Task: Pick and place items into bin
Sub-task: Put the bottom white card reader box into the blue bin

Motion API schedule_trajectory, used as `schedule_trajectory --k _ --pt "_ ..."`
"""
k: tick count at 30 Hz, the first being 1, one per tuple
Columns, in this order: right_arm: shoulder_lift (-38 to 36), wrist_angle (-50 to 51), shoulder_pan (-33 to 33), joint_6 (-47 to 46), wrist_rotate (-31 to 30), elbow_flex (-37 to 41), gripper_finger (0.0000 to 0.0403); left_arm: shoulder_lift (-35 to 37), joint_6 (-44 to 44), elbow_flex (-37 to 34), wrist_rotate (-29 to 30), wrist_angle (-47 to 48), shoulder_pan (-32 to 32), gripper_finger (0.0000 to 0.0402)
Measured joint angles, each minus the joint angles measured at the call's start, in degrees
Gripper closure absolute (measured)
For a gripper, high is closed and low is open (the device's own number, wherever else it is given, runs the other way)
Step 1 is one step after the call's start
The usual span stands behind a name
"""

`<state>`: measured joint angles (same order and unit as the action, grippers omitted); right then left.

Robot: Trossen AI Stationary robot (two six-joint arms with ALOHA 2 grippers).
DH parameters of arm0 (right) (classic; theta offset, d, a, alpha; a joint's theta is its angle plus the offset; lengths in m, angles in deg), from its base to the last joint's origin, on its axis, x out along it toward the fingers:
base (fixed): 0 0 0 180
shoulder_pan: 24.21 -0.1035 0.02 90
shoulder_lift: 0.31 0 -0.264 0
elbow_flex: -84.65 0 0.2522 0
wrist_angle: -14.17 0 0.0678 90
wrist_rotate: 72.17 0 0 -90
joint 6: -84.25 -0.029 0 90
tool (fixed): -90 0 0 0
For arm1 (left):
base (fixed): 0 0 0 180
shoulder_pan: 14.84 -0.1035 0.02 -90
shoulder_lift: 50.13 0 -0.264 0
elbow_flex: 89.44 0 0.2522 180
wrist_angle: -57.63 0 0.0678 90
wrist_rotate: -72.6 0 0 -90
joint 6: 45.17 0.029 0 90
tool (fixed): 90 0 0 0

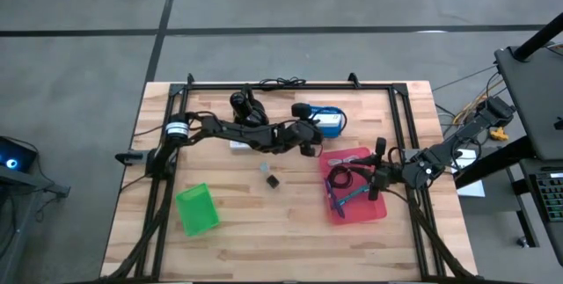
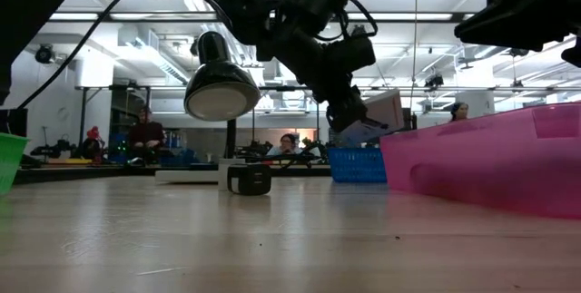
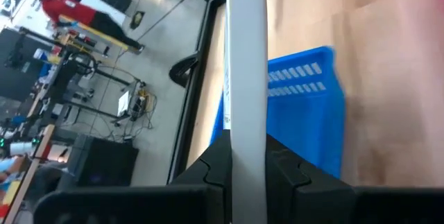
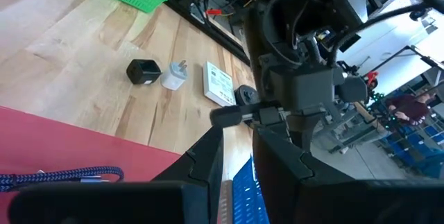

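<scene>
High view: my left gripper [image 1: 314,140] sits near the blue basket [image 1: 332,121] at the table's far side, just beside the pink bin [image 1: 374,211]. Left wrist view shows its fingers clamped on a white card [image 3: 246,71], held edge-on. My right gripper [image 1: 378,177] hangs over the pink bin, fingers close together, nothing between them. Cable [image 1: 340,178] lies in the bin. Small dark block [image 1: 274,181] and white plug [image 4: 175,75] remain on the wood mid-table.
</scene>
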<state>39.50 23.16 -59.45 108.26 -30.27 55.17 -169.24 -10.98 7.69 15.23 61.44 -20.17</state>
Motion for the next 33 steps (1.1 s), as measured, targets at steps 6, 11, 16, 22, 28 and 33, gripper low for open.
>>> schedule_trajectory --k 6,11,16,22,28,33 --pt "0.0 0.0 0.0 0.0 0.0 0.0 0.0335 -0.7 -0.9 0.1 -0.8 0.4 -1.0 0.0372" --pt "0.0 0.0 0.0 0.1 0.0 0.0 0.0335 -0.7 -1.0 -0.4 -1.5 0.2 -1.3 0.0372" --pt "0.0 0.0 0.0 0.2 0.0 0.0 0.0335 -0.7 -0.9 0.0 -1.5 0.0 -1.6 0.0372" --pt "0.0 0.0 0.0 0.2 0.0 0.0 0.0335 -1.8 -0.8 -0.1 -2.3 0.4 -1.7 0.0372" --pt "0.2 0.0 0.0 0.5 0.1 0.0 0.0335 -3.7 -0.8 0.9 -2.0 -0.4 -2.0 0.0372" --pt "0.2 0.0 0.0 0.4 0.0 0.0 0.0335 -4.1 -0.8 1.0 -2.1 -0.3 -2.1 0.0372"
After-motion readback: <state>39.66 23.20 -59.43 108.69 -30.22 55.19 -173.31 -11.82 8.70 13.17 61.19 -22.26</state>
